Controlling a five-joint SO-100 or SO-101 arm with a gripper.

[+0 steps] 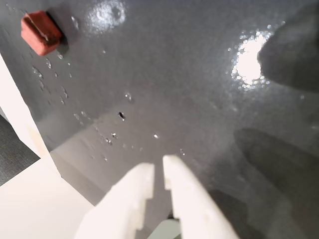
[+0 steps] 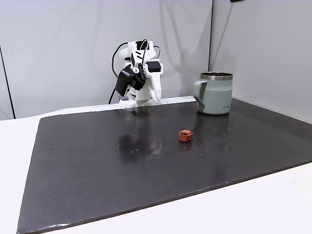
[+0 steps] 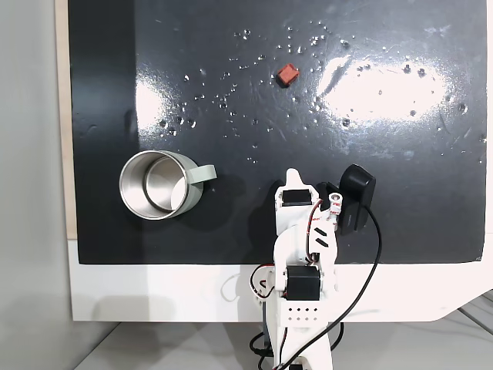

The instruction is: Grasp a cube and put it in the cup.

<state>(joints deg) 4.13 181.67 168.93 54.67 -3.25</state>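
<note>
The cube (image 1: 41,32) is a small reddish-brown block lying on the black mat, at the top left of the wrist view and well ahead of my fingers. Both fixed views show the cube (image 2: 185,135) (image 3: 288,74) alone in the middle of the mat. The cup (image 2: 217,100) is a sage-green mug with a steel rim (image 3: 122,185), standing upright and empty near the mat's back edge. My gripper (image 1: 158,167) (image 2: 157,97) is white, hangs folded close to the arm's base, and is shut with nothing between its fingers.
The black mat (image 2: 97,161) is glossy, speckled with small droplets and bright glare patches. It lies on a white table (image 2: 273,204). The arm's base (image 3: 300,293) and a black cable (image 3: 370,254) sit on the white edge behind the mat. Grey walls stand close behind.
</note>
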